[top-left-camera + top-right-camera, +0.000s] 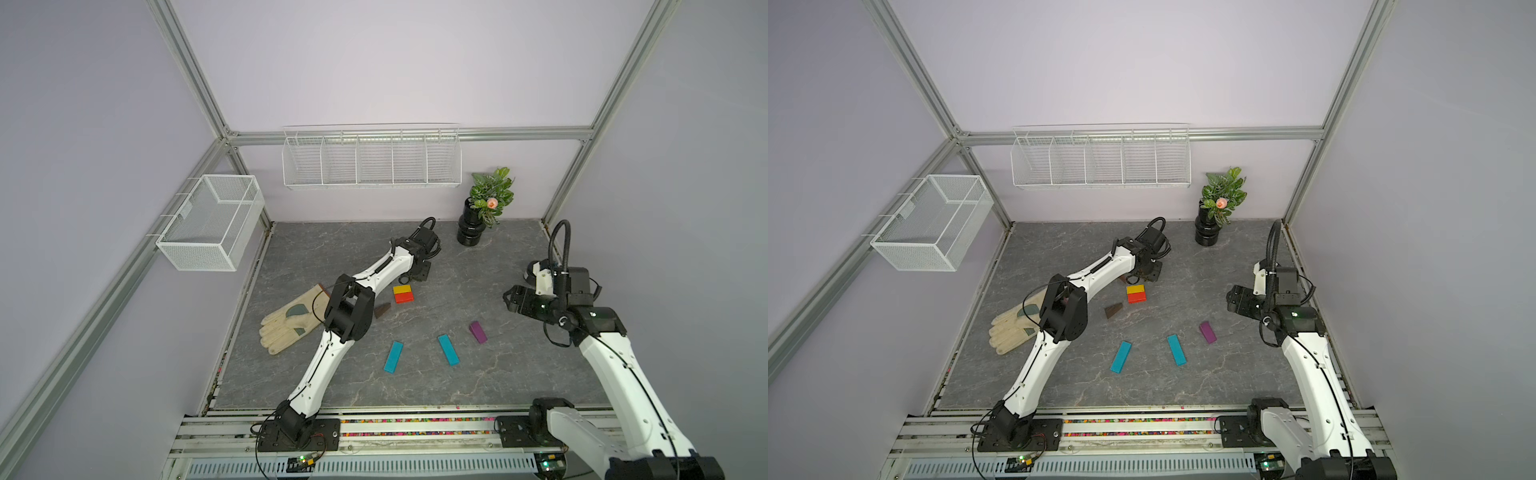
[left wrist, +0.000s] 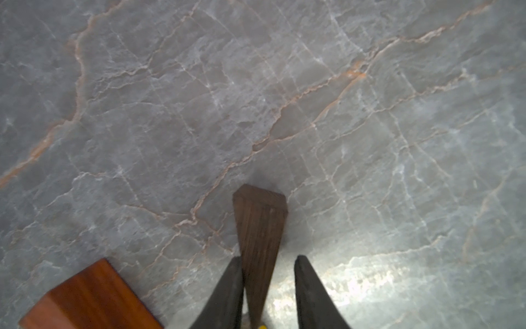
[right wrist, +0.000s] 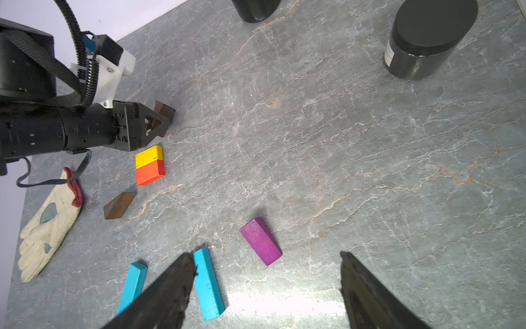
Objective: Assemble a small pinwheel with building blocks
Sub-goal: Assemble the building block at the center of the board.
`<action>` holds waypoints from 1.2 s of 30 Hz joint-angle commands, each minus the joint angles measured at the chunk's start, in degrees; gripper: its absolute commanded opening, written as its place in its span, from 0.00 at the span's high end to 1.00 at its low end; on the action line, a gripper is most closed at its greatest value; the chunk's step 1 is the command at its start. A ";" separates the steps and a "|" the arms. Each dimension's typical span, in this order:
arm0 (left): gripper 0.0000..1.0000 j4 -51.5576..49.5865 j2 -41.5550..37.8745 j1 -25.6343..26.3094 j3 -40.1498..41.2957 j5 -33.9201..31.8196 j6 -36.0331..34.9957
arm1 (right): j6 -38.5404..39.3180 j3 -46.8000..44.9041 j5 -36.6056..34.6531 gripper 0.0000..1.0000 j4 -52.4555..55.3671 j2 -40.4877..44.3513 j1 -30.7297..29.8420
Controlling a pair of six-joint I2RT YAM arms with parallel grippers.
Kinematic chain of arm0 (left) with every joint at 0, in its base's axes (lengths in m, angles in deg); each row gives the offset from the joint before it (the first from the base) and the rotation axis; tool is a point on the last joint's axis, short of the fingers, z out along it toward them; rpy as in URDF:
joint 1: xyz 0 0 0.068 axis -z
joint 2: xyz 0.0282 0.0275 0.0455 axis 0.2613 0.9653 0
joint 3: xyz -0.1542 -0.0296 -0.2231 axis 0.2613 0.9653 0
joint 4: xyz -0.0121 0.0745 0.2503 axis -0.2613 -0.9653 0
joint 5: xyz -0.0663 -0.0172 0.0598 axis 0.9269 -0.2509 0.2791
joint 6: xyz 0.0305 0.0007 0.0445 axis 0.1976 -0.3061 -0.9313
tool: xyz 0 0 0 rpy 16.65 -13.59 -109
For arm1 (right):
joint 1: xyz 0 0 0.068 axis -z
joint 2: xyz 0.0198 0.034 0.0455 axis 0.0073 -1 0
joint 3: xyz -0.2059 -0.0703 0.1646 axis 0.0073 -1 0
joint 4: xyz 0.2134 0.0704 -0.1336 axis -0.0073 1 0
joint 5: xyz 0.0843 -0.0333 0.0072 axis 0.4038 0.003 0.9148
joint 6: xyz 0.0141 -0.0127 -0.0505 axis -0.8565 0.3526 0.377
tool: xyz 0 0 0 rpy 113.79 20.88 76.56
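A yellow block [image 1: 402, 289] and a red block [image 1: 404, 297] lie joined as a square at mid-table. My left gripper [image 2: 267, 257] is low just behind them. A brown wedge [image 2: 260, 228] lies between its fingers, touching one; a gap shows at the other, so it is open. A second brown wedge [image 1: 382, 309] lies in front of the square. A reddish-brown block [image 2: 85, 299] sits close beside the gripper. The purple wedge [image 1: 478, 331] and two teal bars [image 1: 393, 356] [image 1: 449, 350] lie loose nearer the front. My right gripper [image 3: 266, 254] hovers open and empty at the right.
A beige glove [image 1: 291, 320] lies at the left, partly under the left arm. A black vase with a plant [image 1: 471, 232] stands at the back. A black round jar [image 3: 427, 42] stands near the right arm. Wire baskets [image 1: 208, 224] [image 1: 372, 158] hang on the walls.
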 commanded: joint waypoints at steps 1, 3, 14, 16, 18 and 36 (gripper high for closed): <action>0.68 -0.09 -1.61 -0.16 0.60 1.26 0.88 | -0.83 -2.57 0.47 0.17 0.28 0.77 0.26; 0.69 -0.09 -1.78 -0.17 0.60 1.49 1.14 | -0.81 -2.59 0.48 0.18 0.35 0.74 0.27; 0.68 -0.68 -2.48 -0.17 0.78 -1.00 0.15 | -0.83 -2.73 0.47 0.18 0.79 1.54 0.26; 0.70 -0.84 -2.48 -0.17 0.87 -1.12 -0.17 | -0.88 -2.94 0.31 0.18 0.80 1.90 0.30; 0.74 -0.64 -2.54 -0.17 0.95 -1.00 -0.18 | -1.03 -3.19 0.29 0.17 0.77 2.09 0.30; 0.73 -0.44 -2.89 -0.25 1.04 -2.96 -1.57 | -1.22 -3.12 0.29 0.18 0.83 2.10 0.32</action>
